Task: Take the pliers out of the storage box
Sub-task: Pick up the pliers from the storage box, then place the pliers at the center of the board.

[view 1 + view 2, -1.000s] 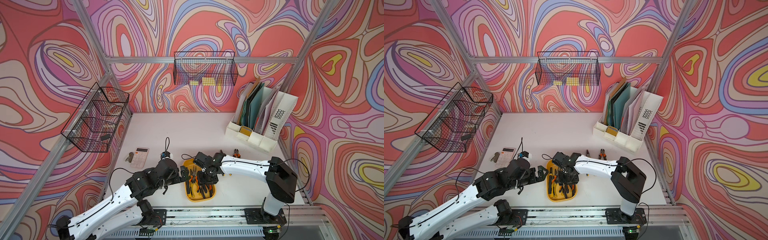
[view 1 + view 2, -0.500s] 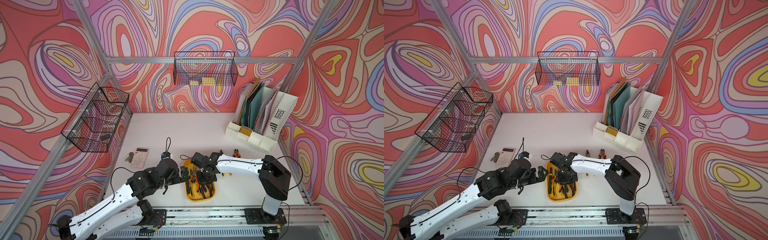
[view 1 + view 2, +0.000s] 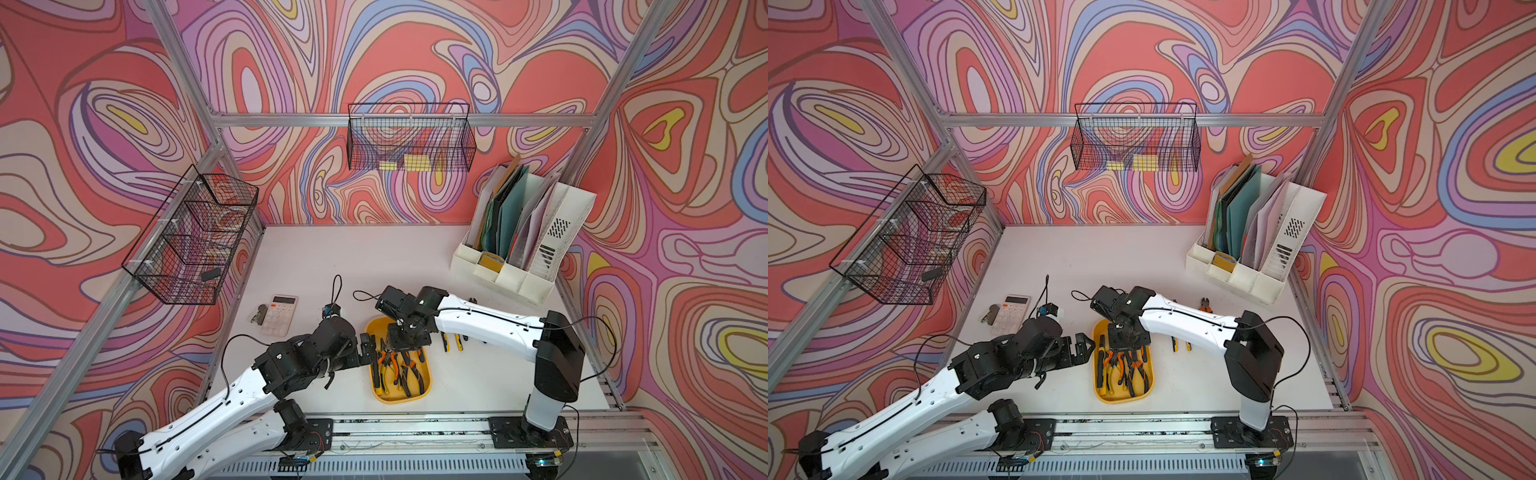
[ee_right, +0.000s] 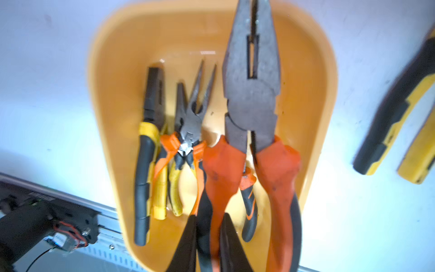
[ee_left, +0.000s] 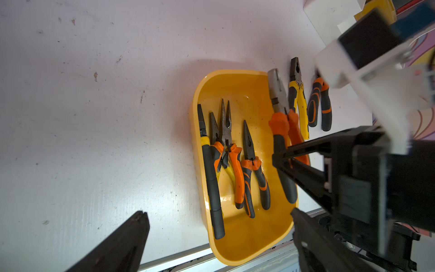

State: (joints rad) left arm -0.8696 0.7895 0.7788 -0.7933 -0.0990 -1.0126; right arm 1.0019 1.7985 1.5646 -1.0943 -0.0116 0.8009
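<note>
The yellow storage box (image 3: 400, 401) (image 3: 1121, 400) (image 5: 247, 240) (image 4: 122, 77) lies near the table's front edge with several pliers (image 5: 228, 141) (image 4: 188, 117) in it. My right gripper (image 4: 210, 242) (image 3: 405, 341) (image 3: 1127, 343) points down over the box's far half. It is shut on one orange-and-black handle of a large grey-jawed pliers (image 4: 251, 94) (image 5: 280, 122), which hangs above the others. My left gripper (image 5: 217, 212) (image 3: 368, 351) (image 3: 1086, 349) stands open at the box's left rim, holding nothing. Two pliers (image 5: 297, 94) (image 5: 320, 103) lie on the table right of the box.
A calculator (image 3: 279, 314) with a small grey object beside it lies at the left. A white file organizer (image 3: 523, 232) stands at the back right. Black mesh baskets (image 3: 409, 139) (image 3: 195, 237) hang on the walls. The metal rail (image 3: 415, 424) runs just in front of the box.
My right gripper has closed on the large pliers' handle. The right arm's elbow swung left, then back right. The left arm has stayed where it was.
</note>
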